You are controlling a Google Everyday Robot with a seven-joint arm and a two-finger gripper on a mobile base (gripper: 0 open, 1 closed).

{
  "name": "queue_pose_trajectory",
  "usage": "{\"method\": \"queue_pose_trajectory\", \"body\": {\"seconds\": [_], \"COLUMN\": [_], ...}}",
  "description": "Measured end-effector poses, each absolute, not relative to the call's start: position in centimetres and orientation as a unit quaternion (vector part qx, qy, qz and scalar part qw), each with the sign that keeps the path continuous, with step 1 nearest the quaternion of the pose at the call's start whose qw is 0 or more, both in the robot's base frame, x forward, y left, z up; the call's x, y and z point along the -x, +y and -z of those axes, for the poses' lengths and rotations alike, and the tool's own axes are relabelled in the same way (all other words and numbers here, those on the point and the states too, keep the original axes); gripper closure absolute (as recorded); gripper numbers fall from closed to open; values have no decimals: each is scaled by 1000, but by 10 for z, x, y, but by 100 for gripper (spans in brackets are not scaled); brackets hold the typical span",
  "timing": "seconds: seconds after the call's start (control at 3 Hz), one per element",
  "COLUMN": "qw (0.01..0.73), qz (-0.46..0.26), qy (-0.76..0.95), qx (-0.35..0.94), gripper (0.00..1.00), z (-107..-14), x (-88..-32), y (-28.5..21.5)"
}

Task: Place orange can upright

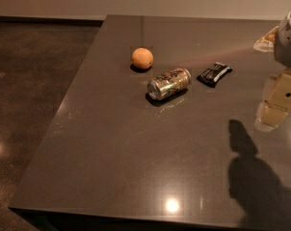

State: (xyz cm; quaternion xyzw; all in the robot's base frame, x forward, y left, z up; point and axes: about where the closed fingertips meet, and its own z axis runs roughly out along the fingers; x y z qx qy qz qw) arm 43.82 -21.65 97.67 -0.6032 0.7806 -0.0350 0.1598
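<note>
On the dark table, left to right: a round orange fruit; near it the orange can, lying on its side and free to grasp; a black packet; the gripper, well apart at the right edge, probably awaiting approach, its state impossible to tell.

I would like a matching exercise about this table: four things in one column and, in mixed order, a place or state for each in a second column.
Things:
1. orange can
2. orange fruit
3. black packet
4. gripper

Places or states:
a. at the picture's right edge, apart from the can
b. lying on its side
c. round, left of the can in the picture
d. flat, right of the can in the picture

Pairs: 1-b, 2-c, 3-d, 4-a
</note>
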Motion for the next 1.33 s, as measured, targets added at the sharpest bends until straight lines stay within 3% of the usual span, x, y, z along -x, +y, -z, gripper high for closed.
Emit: {"method": "queue_pose_trajectory", "body": {"seconds": [0.67,1.33], "qw": [139,103], "qz": [42,59], "qy": [783,739], "qx": [605,663], "gripper": [0,0], "z": [-974,-954], "x": [-455,-526], "y": [-217,-218]}}
